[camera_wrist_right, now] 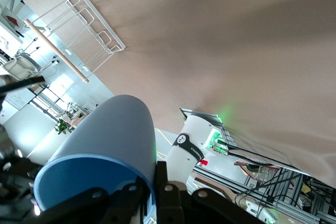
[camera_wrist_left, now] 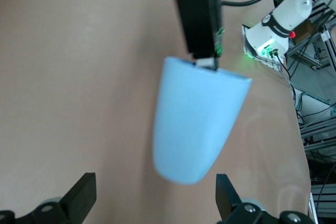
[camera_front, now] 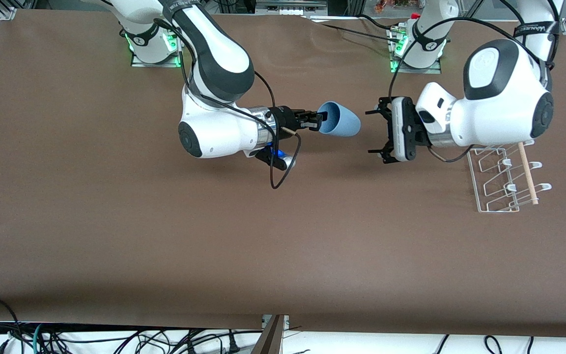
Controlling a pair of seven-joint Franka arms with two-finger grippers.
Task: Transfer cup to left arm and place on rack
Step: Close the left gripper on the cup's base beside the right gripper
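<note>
Straight ahead of the wide-open left gripper point(camera_front: 385, 133), the cup point(camera_front: 340, 119) lies base-first, rim pinched by the closed right gripper point(camera_front: 318, 120).

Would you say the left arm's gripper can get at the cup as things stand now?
Probably yes. The left gripper is open and faces the closed bottom of the cup, which the right gripper holds out sideways by its rim above the table. Nothing lies in the gap between them.

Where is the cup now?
The cup is in the air over mid-table, held at its rim by the right gripper, facing the open left gripper.
</note>
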